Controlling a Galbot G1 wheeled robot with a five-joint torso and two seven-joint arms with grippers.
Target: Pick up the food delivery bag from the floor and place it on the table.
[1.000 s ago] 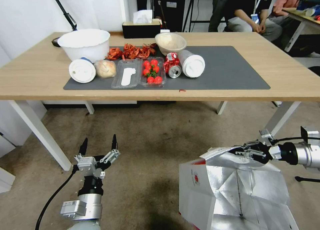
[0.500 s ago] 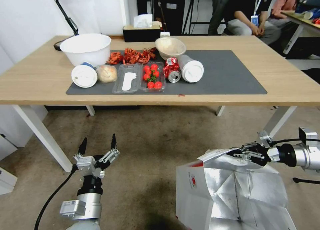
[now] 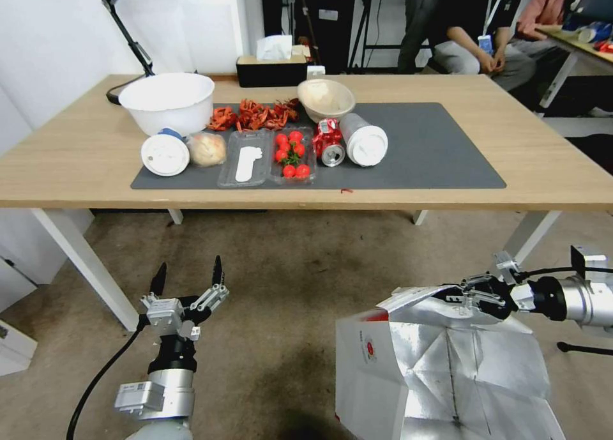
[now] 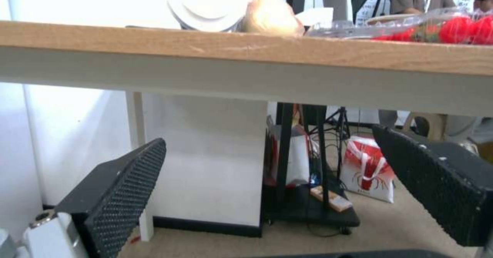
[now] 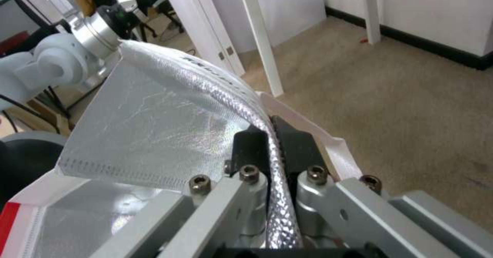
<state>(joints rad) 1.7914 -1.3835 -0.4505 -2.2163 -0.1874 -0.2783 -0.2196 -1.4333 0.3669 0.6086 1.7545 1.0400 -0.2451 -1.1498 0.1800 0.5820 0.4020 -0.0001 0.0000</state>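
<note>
The food delivery bag [image 3: 440, 376] is at the lower right in the head view, white and red outside, its open top showing crinkly silver foil. My right gripper [image 3: 456, 297] is shut on its top foil flap. In the right wrist view the fingers [image 5: 295, 144] pinch that rim of the bag [image 5: 154, 123]. The frame edge cuts off the bag's bottom, so contact with the floor [image 3: 287, 287] cannot be told. My left gripper [image 3: 188, 277] hangs open and empty over the floor, below the table [image 3: 76, 152] edge. In the left wrist view that gripper [image 4: 268, 136] is also open.
The left part of the dark mat [image 3: 440, 146] holds a white bowl [image 3: 167, 100], lidded cups [image 3: 165, 154], crayfish [image 3: 255, 114], a tomato tray [image 3: 290, 149] and a can [image 3: 331, 147]; its right third is bare. White table legs [image 3: 76, 261] [image 3: 530, 235] flank the floor space.
The whole head view has shifted, so the table now sits lower in the picture. Both grippers and the bag keep their places relative to me; the right gripper stays shut on the flap.
</note>
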